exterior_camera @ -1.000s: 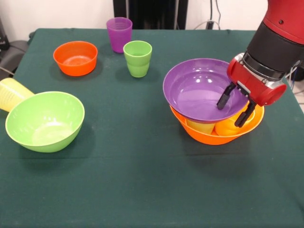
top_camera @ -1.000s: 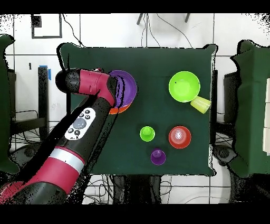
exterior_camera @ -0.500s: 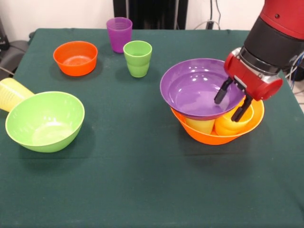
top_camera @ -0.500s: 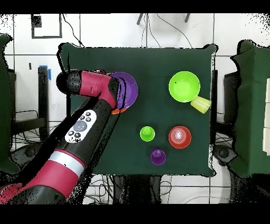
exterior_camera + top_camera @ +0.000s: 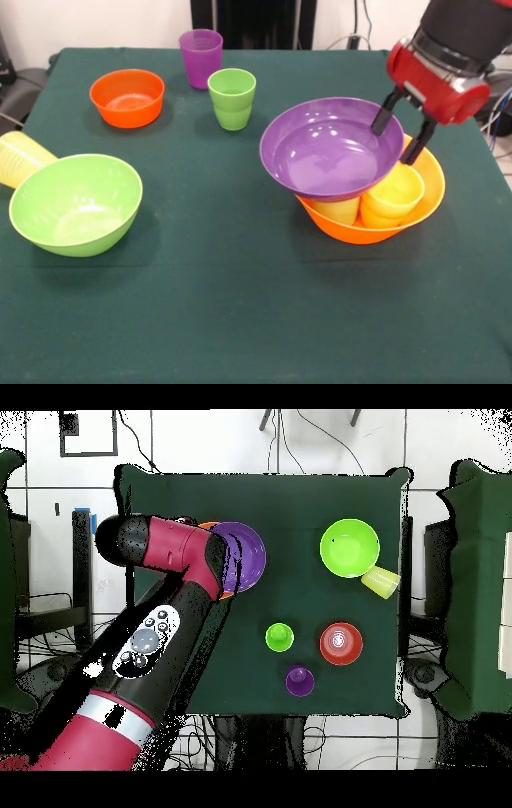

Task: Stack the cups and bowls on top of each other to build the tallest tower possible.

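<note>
In the front view my gripper (image 5: 401, 134) is open at the right rim of the wide purple bowl (image 5: 330, 150), one finger inside and one outside. The bowl lies tilted above the large yellow-orange bowl (image 5: 433, 200). Two yellowish cups (image 5: 394, 196) stand inside that bowl, partly covered by the purple one. The lime green bowl (image 5: 76, 204), small orange bowl (image 5: 127, 97), purple cup (image 5: 201, 58) and lime green cup (image 5: 232, 98) stand apart on the table. A pale yellow cup (image 5: 20, 158) lies on its side at the left. No dark green cup shows. In the overhead view the arm hides the gripper beside the purple bowl (image 5: 247, 556).
The table has a dark green cloth (image 5: 240, 304). In the overhead view the lime green bowl (image 5: 349, 547), pale yellow cup (image 5: 381, 581), orange bowl (image 5: 341, 643), lime green cup (image 5: 279, 636) and purple cup (image 5: 299, 680) sit on the table's right half.
My gripper has risen. The purple bowl has shifted left in the front view, and uncovered the yellow-orange cup.
</note>
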`<state>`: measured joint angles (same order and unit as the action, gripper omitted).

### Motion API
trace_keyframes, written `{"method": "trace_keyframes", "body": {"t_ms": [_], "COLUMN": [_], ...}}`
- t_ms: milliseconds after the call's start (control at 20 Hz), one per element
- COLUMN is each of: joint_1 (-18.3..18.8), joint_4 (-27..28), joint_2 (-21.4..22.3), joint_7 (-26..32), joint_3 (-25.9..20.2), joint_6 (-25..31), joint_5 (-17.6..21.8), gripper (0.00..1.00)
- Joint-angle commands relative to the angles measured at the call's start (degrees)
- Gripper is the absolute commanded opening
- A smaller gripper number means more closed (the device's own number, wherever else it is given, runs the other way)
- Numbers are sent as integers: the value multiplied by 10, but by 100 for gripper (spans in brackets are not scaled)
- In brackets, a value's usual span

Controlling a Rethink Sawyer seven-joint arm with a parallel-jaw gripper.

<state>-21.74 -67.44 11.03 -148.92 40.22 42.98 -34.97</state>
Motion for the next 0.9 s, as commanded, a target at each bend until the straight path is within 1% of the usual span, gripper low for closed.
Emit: {"method": "trace_keyframes", "body": {"t_ms": [50,300,600,900], "joint_1": [-11,-10,0,23], "joint_4": [-36,-34,-28,-31], "joint_2": [18,19,30,64], "joint_7": [-70,-71,-61,-20], "joint_3": [-80,-83,-81,-76], "joint_6": [65,66,85,118], "joint_5": [15,16,22,37], "gripper": [100,100,100,100]}}
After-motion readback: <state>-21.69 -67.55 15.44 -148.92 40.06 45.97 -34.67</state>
